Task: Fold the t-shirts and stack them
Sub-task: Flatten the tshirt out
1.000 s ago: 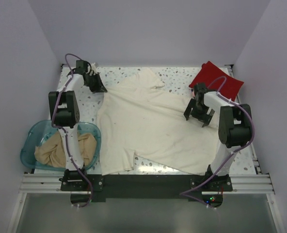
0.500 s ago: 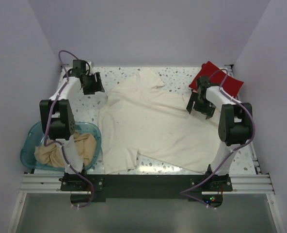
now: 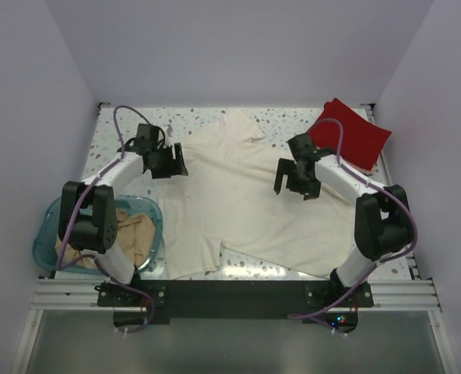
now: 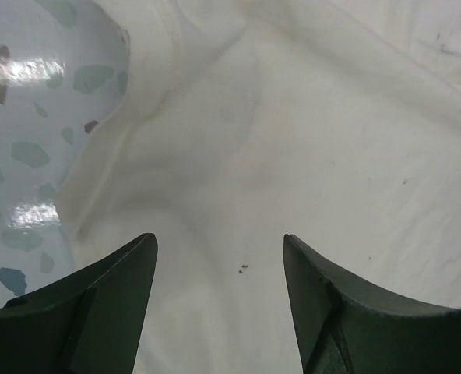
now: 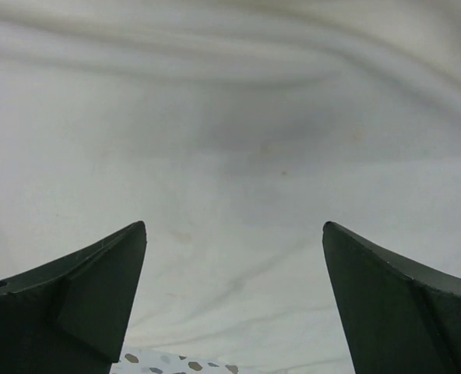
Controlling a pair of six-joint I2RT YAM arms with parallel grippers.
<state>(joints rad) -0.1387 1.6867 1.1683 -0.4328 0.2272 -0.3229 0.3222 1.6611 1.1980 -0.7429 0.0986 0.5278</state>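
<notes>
Two grippers are seen with jaws spread wide and nothing held: the left gripper (image 3: 173, 163) is poised over the left edge of the cream-white cotton t-shirt (image 3: 246, 206), the right gripper (image 3: 297, 185) over its right half. That shirt is spread across the speckled white table (image 3: 129, 178). A red cotton t-shirt (image 3: 357, 136) is laid at the far right corner, and a tan-beige t-shirt (image 3: 135, 234) is bundled in the translucent blue plastic tub (image 3: 43, 234) at the near left

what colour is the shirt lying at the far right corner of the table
The shirt is red, which shows best in the top external view.
</notes>
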